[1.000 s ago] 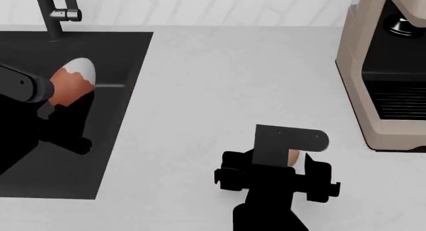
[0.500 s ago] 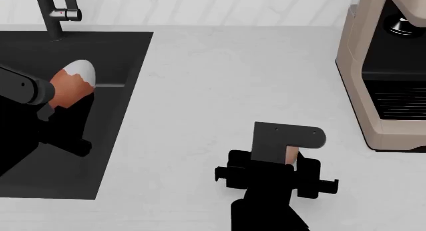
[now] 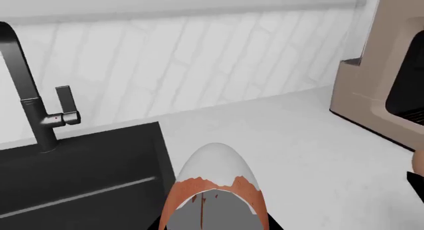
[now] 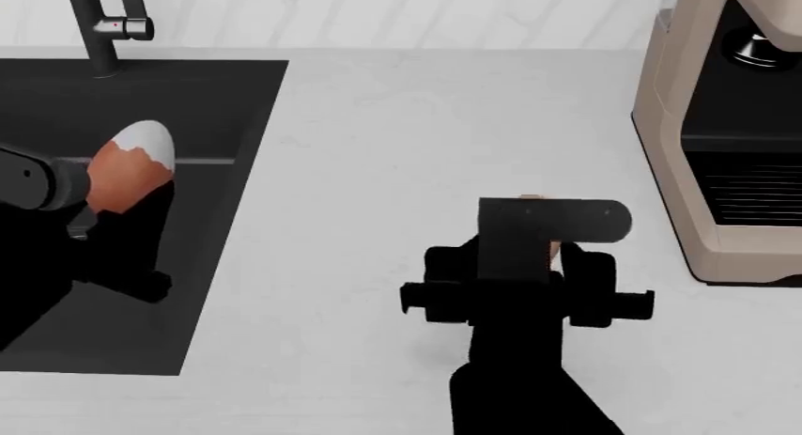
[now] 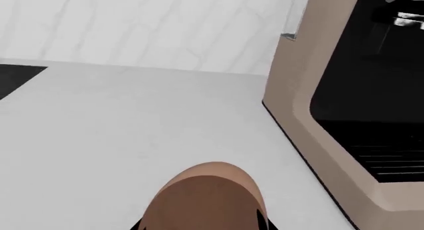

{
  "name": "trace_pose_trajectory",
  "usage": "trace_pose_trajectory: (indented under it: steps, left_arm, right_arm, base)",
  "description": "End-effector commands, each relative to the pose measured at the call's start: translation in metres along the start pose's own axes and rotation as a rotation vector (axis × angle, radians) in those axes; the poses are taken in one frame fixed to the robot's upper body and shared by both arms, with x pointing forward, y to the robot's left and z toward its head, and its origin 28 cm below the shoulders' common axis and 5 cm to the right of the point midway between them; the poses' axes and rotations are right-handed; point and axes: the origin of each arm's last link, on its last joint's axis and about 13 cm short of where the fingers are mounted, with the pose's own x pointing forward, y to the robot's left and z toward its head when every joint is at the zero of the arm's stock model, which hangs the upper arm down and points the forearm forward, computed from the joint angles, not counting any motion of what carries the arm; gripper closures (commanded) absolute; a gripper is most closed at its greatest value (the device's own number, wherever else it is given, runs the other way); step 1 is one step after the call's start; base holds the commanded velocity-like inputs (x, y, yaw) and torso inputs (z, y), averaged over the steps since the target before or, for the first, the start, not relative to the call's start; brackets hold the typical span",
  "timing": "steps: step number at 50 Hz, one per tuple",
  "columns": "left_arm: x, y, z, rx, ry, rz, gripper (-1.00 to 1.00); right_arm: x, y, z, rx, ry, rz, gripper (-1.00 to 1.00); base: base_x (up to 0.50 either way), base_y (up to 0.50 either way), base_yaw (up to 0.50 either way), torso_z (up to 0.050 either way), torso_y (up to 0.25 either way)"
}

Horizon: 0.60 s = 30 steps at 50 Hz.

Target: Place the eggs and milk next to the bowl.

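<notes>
A reddish-brown egg (image 4: 126,168) with a pale white end is held over the sink by my left gripper (image 4: 115,193), which is shut on it. In the left wrist view this egg (image 3: 215,188) fills the lower middle, pale tip pointing away from the camera. My right gripper (image 4: 542,266) hovers above the white counter, shut on the plain tan-pink egg (image 5: 208,197). In the head view only a sliver of that egg (image 4: 553,252) shows past the black wrist bracket. The milk and the bowl are out of view.
A black sink (image 4: 188,106) takes up the left, with a dark faucet (image 4: 103,26) behind it. A tall beige coffee machine (image 4: 720,134) stands at the right on the white counter (image 4: 414,144). A white tiled wall (image 3: 198,56) runs along the back.
My right gripper has shifted up in the head view with the tan egg still in it. The left gripper and its egg have drifted slightly left and down.
</notes>
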Motion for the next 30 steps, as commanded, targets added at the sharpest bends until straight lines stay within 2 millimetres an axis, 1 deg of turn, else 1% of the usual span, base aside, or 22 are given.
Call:
trace_pose_trajectory:
  steps: [1, 3, 12, 15, 20, 23, 27, 30]
  left_arm:
    - [-0.008, -0.005, 0.001, -0.076, -0.087, 0.079, 1.0]
    - [-0.01, -0.006, 0.002, -0.062, -0.114, 0.102, 1.0]
    - [-0.016, -0.011, 0.012, -0.091, -0.195, 0.146, 1.0]
    - [-0.019, -0.013, 0.013, -0.099, -0.217, 0.156, 1.0]
    - [-0.024, -0.014, 0.016, -0.137, -0.25, 0.188, 1.0]
    - [-0.026, -0.013, 0.017, -0.146, -0.262, 0.2, 1.0]
    - [-0.027, -0.013, 0.018, -0.149, -0.268, 0.211, 1.0]
    - [-0.027, -0.012, 0.019, -0.152, -0.272, 0.214, 1.0]
  right_arm:
    - [-0.015, -0.02, 0.023, -0.076, -0.159, 0.083, 1.0]
    - [-0.018, -0.024, 0.028, -0.052, -0.225, 0.145, 1.0]
    - [-0.022, -0.038, 0.048, -0.107, -0.316, 0.142, 1.0]
    - [-0.021, -0.041, 0.052, -0.102, -0.331, 0.168, 1.0]
    - [-0.022, -0.049, 0.067, -0.122, -0.41, 0.199, 1.0]
    - [-0.023, -0.053, 0.073, -0.12, -0.408, 0.225, 1.0]
    - [-0.024, -0.06, 0.083, -0.149, -0.445, 0.212, 1.0]
    - [-0.027, -0.064, 0.095, -0.151, -0.492, 0.202, 1.0]
  base:
    - [0.0, 0.0, 0.0, 0.0, 0.0]
    - [0.0, 0.0, 0.0, 0.0, 0.0]
    - [0.0, 0.0, 0.0, 0.0, 0.0]
    - [0.0, 0.0, 0.0, 0.0, 0.0]
    - [0.0, 0.0, 0.0, 0.0, 0.0]
    - [0.0, 0.0, 0.0, 0.0, 0.0]
    - [0.0, 0.0, 0.0, 0.0, 0.0]
    - [0.0, 0.0, 0.0, 0.0, 0.0]
